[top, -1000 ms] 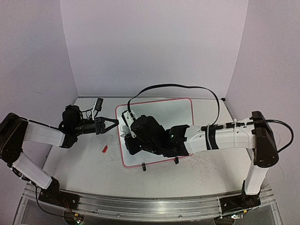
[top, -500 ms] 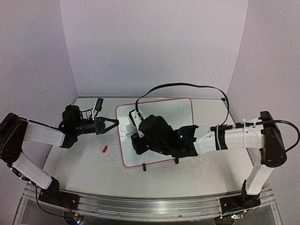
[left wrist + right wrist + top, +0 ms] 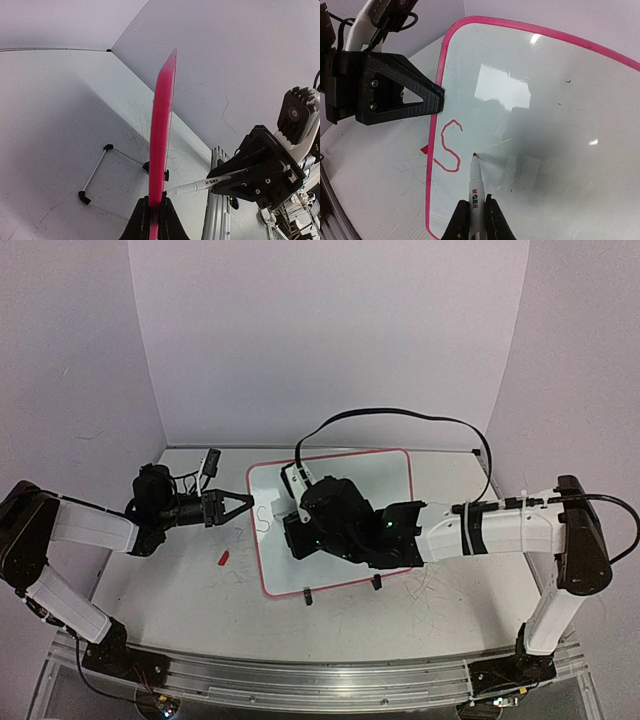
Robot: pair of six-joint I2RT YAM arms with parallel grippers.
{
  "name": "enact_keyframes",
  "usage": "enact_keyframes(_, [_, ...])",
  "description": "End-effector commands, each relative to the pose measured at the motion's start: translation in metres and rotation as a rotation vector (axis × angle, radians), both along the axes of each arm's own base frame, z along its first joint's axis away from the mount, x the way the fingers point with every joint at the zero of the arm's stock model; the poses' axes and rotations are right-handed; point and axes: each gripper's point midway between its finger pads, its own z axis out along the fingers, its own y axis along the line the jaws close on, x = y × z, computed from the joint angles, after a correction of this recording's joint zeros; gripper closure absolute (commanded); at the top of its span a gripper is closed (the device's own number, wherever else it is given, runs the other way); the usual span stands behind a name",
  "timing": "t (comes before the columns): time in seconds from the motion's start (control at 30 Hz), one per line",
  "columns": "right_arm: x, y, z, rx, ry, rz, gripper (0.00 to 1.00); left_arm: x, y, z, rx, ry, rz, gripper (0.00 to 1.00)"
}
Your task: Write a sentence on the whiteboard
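1. Lavender walls are enclosing a pale, scuffed counter point(image 3: 150, 590), where a small red piece point(image 3: 222, 559), possibly a pen cap, is lying left of the board.
2. Left fingers point(image 3: 141, 222) are clamping shut on the pink left rim of the whiteboard point(image 3: 385, 480), pinching it from the side and bracing it.
3. That whiteboard is sitting mid-counter on two black clip feet point(image 3: 307, 596). It is looking thin, stiff, light and glossy, so it is probably prone to sliding or tipping under pen pressure. The rim seems the sensible place to hold, off the writing face.
4. Writing of the sentence point(image 3: 447, 147) is only beginning: one red S is showing just inside the left rim, and the remaining face is bare.
5. Just right of the S, the red marker point(image 3: 476, 182) is touching its tip to the board.
6. Right fingers point(image 3: 458, 225) are gripping the marker's slim, smooth barrel, which is likely to twist unless squeezed firmly.
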Motion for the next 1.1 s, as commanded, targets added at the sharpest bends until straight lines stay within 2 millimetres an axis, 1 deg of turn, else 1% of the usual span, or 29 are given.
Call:
enact_keyframes(0.0, [0.013,0.005,0.032,0.061,-0.057,-0.032,1.0,-0.005,-0.007,0.023,-0.032,-0.069,-0.043,1.0])
enact_keyframes(0.23, [0.018,0.006,0.034,0.055,-0.069,-0.042,1.0,-0.005,-0.007,0.024,-0.033,-0.071,-0.044,1.0])
enact_keyframes(0.43, [0.019,0.008,0.03,0.049,-0.066,-0.04,1.0,-0.005,-0.007,0.025,-0.034,-0.073,-0.042,1.0])
enact_keyframes(0.7, [0.014,0.004,0.016,0.038,-0.028,-0.035,1.0,-0.004,-0.007,0.025,-0.034,-0.072,-0.042,1.0])
enact_keyframes(0.87, [0.01,0.001,0.011,0.036,-0.009,-0.031,1.0,-0.004,-0.007,0.024,-0.033,-0.07,-0.042,1.0])
enact_keyframes(1.07, [0.005,0.002,0.003,0.029,0.01,-0.02,1.0,-0.004,-0.007,0.026,-0.035,-0.075,-0.043,1.0])
